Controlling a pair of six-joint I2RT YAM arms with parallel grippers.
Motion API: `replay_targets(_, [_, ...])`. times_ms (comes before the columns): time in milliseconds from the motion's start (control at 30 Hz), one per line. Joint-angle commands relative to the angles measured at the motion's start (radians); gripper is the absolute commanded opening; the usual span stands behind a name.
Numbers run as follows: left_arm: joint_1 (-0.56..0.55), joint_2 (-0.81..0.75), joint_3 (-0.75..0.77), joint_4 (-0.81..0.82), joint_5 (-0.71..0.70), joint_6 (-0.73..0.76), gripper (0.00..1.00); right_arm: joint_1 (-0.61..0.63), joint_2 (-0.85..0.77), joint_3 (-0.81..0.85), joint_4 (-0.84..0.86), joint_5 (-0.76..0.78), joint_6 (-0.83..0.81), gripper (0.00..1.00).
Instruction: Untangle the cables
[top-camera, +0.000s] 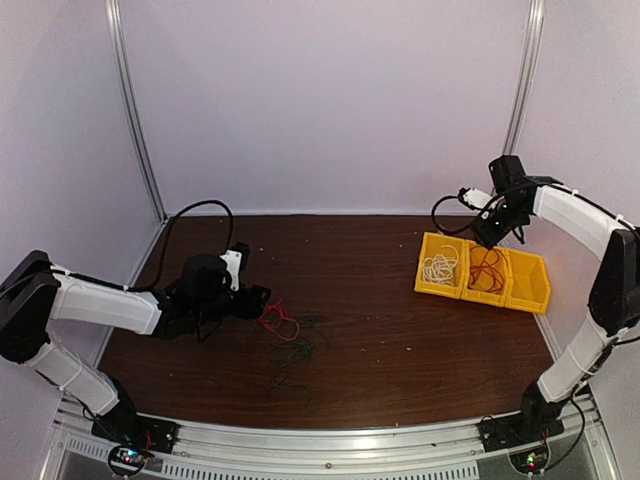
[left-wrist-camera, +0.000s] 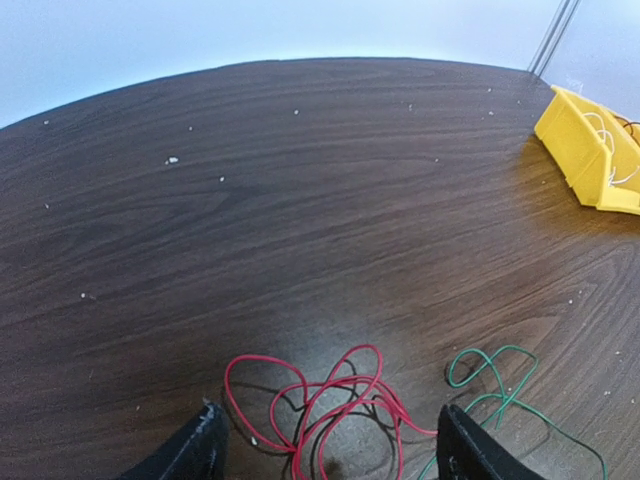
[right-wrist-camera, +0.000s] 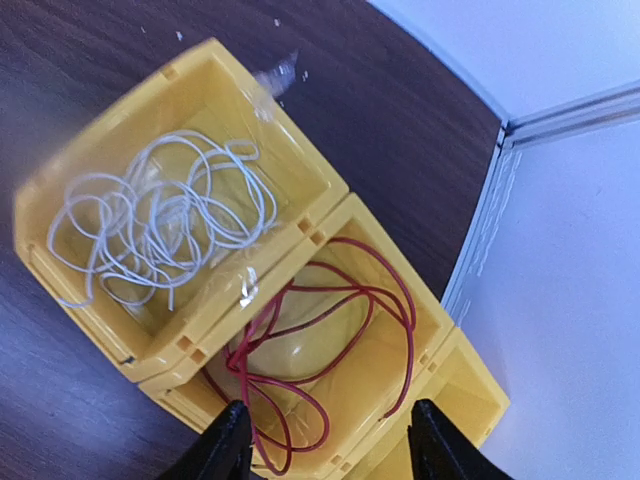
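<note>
A loose red cable lies on the brown table beside a thin dark green cable. My left gripper is open and low over the red cable's left side. In the left wrist view the red loops lie between the open fingers, with the green cable to the right. My right gripper is open and empty above the yellow bins. In the right wrist view a white cable lies in one bin and another red cable in the middle bin, under my gripper.
Three joined yellow bins stand at the table's right side; the rightmost bin looks empty. The bins' end also shows in the left wrist view. Metal frame posts and white walls enclose the table.
</note>
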Motion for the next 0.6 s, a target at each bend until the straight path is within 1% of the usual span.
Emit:
replay_targets(0, [0.018,0.008,0.019,-0.094,0.022,-0.054,0.72,0.144,-0.039,0.032,-0.073,-0.015,0.011,0.58])
replay_targets(33, [0.02,0.014,0.024,-0.116,0.025,-0.068,0.72,0.181,-0.033,0.035,-0.07,-0.015,0.015,0.58])
replay_targets(133, [0.044,0.033,0.038,-0.179,0.044,-0.136,0.72,0.281,-0.001,0.053,-0.026,-0.104,0.018,0.55])
replay_targets(200, [0.073,0.042,0.037,-0.197,0.069,-0.176,0.7,0.351,0.028,0.074,0.005,-0.176,0.023,0.53])
replay_targets(300, [0.13,0.051,0.029,-0.185,0.145,-0.216,0.69,0.487,0.091,0.115,0.05,-0.27,0.019,0.53])
replay_targets(367, [0.153,0.059,0.025,-0.144,0.218,-0.221,0.67,0.558,0.153,0.145,0.085,-0.31,0.016,0.53])
replay_targets(500, [0.173,0.094,0.045,-0.08,0.314,-0.214,0.64,0.632,0.286,0.231,0.127,-0.416,0.033,0.53])
replay_targets(567, [0.183,0.127,0.076,-0.097,0.325,-0.214,0.61,0.647,0.344,0.272,0.148,-0.483,0.058,0.53])
